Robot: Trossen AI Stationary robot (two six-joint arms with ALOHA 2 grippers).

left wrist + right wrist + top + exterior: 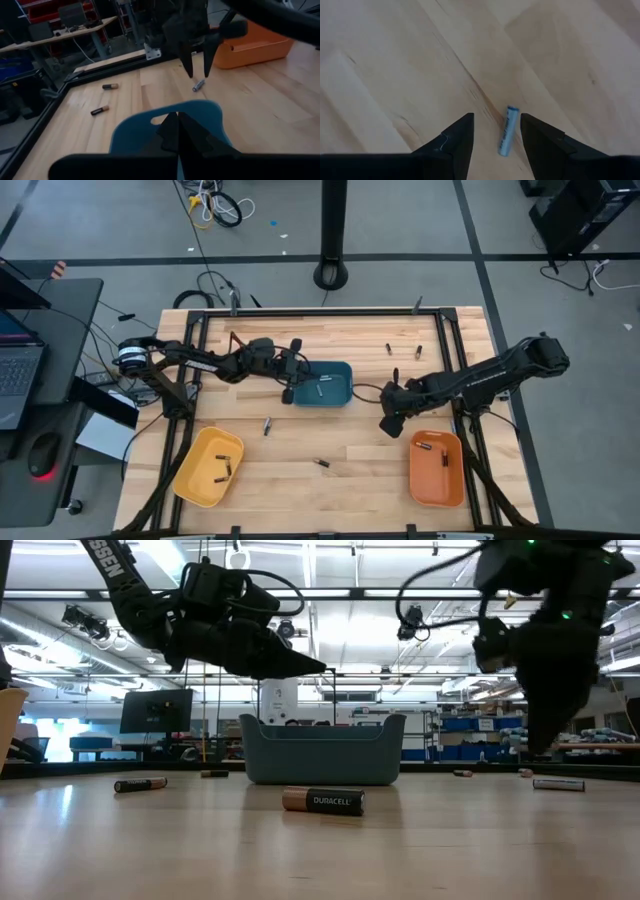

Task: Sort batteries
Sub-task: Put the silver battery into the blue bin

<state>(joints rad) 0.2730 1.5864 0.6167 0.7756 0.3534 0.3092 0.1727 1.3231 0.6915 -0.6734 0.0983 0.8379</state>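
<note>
Where batteries (pixel 322 464) lie — pale wooden table (pixel 340 480)

Laptop (pixel 15 365) on dark side desk (pixel 60 310) beside wooden tabletop (pixel 330 480); cables (pixel 215 205) coiled on grey floor; monitor (pixel 155 710) behind.

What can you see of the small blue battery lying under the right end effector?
The blue battery is a slim, pale blue cylinder with a slightly darker band at one end, lying flat on the bare wooden table. It sits between the open fingers of the right end effector, which hovers above it; neither finger appears to touch it. In the left wrist view it lies alone near the orange tray. No label is legible.
</note>
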